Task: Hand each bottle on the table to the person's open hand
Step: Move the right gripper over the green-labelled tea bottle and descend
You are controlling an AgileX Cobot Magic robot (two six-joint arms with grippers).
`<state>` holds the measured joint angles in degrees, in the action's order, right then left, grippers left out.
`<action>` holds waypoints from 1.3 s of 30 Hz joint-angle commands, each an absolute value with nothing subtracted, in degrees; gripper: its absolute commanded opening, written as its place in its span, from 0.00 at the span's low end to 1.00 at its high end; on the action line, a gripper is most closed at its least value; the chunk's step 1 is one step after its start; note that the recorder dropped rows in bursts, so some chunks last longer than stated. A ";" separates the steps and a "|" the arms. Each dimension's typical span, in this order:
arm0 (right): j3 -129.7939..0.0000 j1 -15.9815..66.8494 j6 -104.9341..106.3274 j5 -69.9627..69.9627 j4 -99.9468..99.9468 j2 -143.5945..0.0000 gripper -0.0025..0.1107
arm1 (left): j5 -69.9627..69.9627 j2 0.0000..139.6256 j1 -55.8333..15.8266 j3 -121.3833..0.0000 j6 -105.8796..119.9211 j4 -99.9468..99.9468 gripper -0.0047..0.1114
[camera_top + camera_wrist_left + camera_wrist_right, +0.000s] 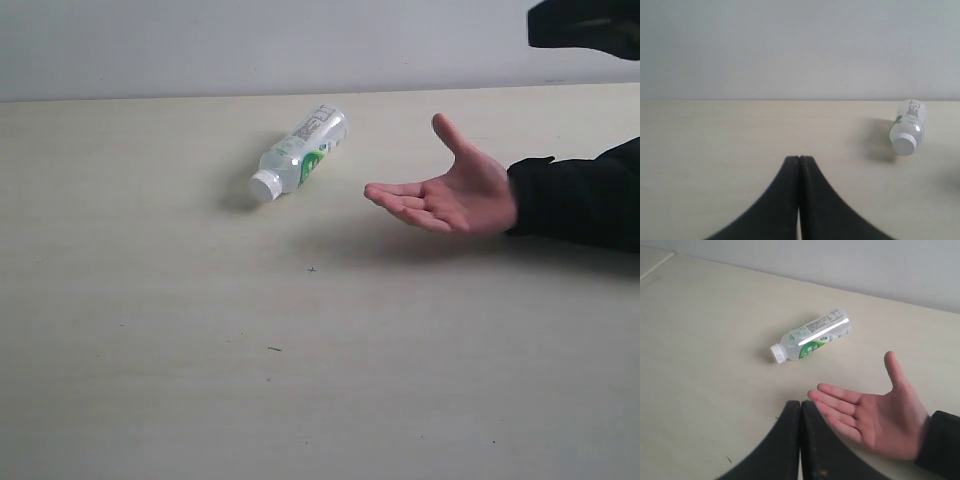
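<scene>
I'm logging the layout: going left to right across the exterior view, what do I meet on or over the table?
bottle → person's open hand → black sleeve

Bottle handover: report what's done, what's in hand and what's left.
Done: nothing shows as delivered; the person's open hand is empty. In hand: nothing; the left gripper and the right gripper are both shut and empty. Left: the white-capped bottle lies on its side on the table, untouched, apart from the hand.

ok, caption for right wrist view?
Shut black fingers near open bare palm; clear white-capped plastic bottle lying on beige table.
</scene>
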<state>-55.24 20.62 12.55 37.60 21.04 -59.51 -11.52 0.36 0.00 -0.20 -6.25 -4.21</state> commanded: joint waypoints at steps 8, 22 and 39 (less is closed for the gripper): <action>-66.89 20.33 4.35 39.23 21.00 -77.43 0.02 | -11.38 0.00 0.00 0.00 -6.26 -4.36 0.04; -68.57 20.33 0.78 32.17 17.74 -80.66 0.02 | -11.38 0.00 0.00 0.00 -6.26 -4.36 0.04; -84.51 20.62 -8.25 30.61 20.94 -108.29 0.30 | -11.38 0.00 0.00 0.00 -6.26 -4.36 0.04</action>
<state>-81.08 20.62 -8.31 30.33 19.16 -104.73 -11.52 0.36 0.00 -0.20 -6.25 -4.21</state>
